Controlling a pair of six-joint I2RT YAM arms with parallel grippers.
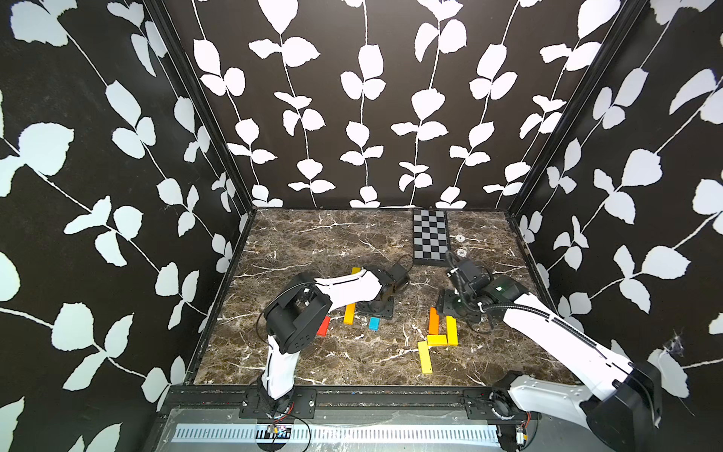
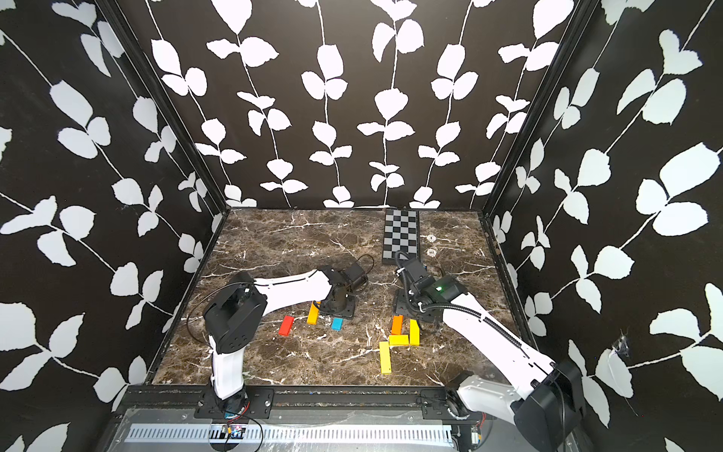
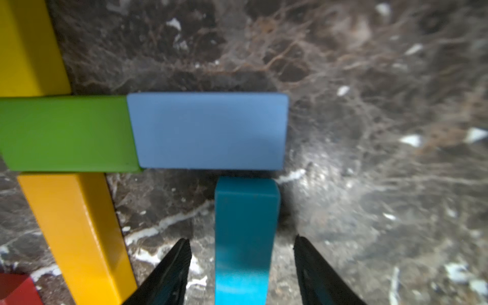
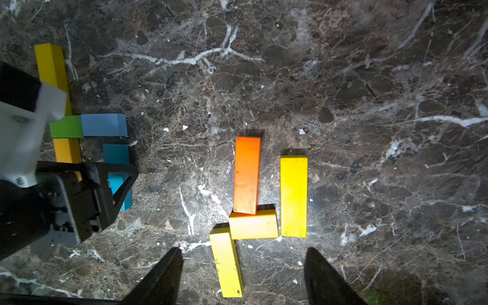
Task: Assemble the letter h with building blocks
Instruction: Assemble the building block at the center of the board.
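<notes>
We see the left gripper (image 3: 240, 237) with jaws apart on both sides of the light blue block (image 3: 247, 224), not touching it. This block lies near the middle of the marble counter (image 1: 313, 242), its end just beside the blue block (image 3: 208, 130), which touches the green block (image 3: 66, 133). The right gripper (image 4: 243, 249) hangs with wide, empty jaws over a yellow block (image 4: 227, 264) toward the right edge.

Green block (image 3: 66, 133), blue block (image 3: 208, 130), cyan block (image 3: 245, 237), red block (image 2: 286, 325), orange block (image 4: 247, 174), yellow block (image 4: 293, 196)
Tabletop (image 1: 332, 242): brown marble, white veins
Walls (image 1: 352, 98): black, white leaf print
Board (image 1: 430, 235): black-grey checks
Arms (image 1: 547, 325): white, black joints
</notes>
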